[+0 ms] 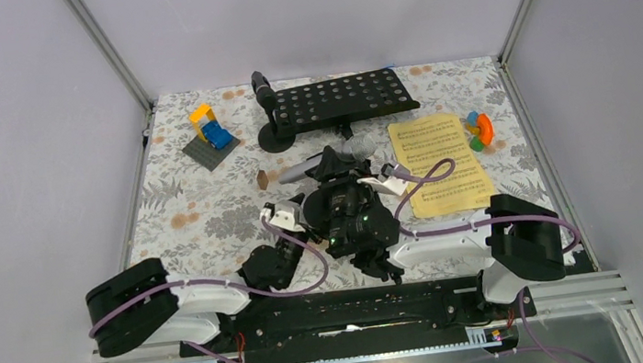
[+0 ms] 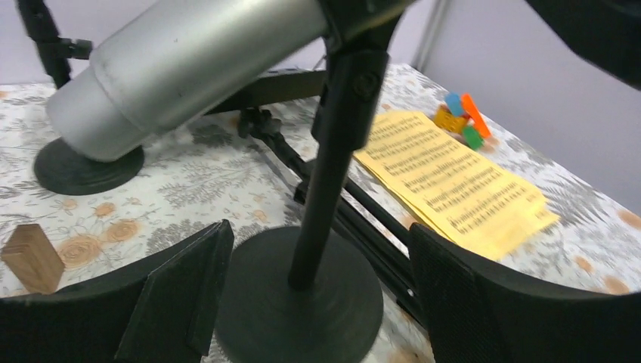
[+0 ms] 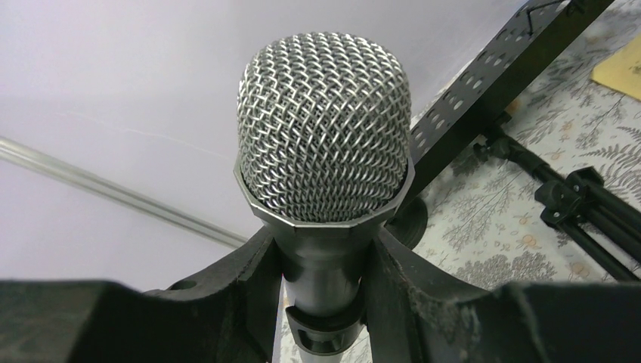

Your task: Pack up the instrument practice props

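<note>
My right fingers [image 3: 431,302] clamp the silver mic [image 3: 325,136] at frame centre; my left fingers [image 2: 181,295] stand wide open either side of the post [image 2: 325,181].

Silver mic [image 3: 325,128]: head of shiny woven wire mesh, body smooth satin grey metal; post [image 2: 329,174] matt black, its disc base finely ridged; rack [image 1: 343,98] matt black perforated metal; pages [image 2: 453,178] matt yellow paper; block [image 2: 32,257] bare wood; toy [image 2: 462,117] glossy plastic; table [image 1: 200,206] under a matt flower-print cover.
</note>
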